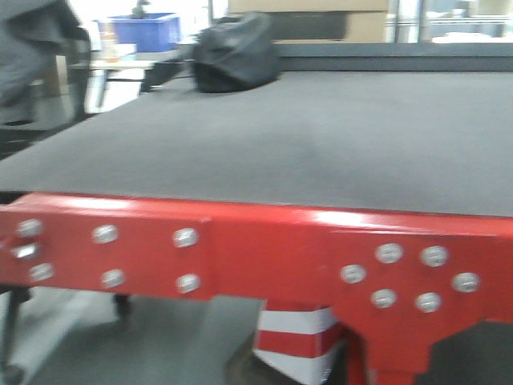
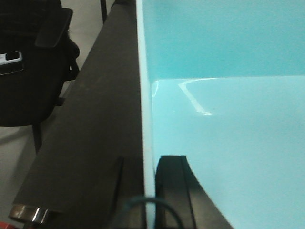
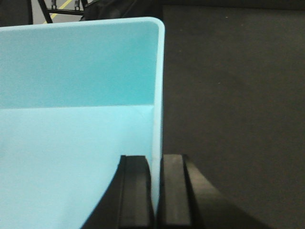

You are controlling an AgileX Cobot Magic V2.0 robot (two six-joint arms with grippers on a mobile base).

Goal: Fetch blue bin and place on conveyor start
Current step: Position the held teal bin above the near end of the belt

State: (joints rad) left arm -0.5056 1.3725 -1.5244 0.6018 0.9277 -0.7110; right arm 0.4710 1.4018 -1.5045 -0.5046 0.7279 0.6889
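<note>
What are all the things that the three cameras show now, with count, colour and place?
blue bin: one, pale cyan, held at its walls, belt beside it.
conveyor belt: one, dark grey, across the front view.
frame: one, red, at the belt's near edge.
bolts: over ten, silver, on the frame.
bag: one, black, at the belt's far end.
crate: one, dark blue, background, upper left.
post: one, red and white stripes, under the frame.
chair: one, black, left of the belt.
left gripper: black, shut on the bin's wall.
right gripper: black, shut on the bin's wall.

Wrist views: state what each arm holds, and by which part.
Both hold the blue bin: left gripper and right gripper each clamp a side wall, jaws astride its rim.
</note>
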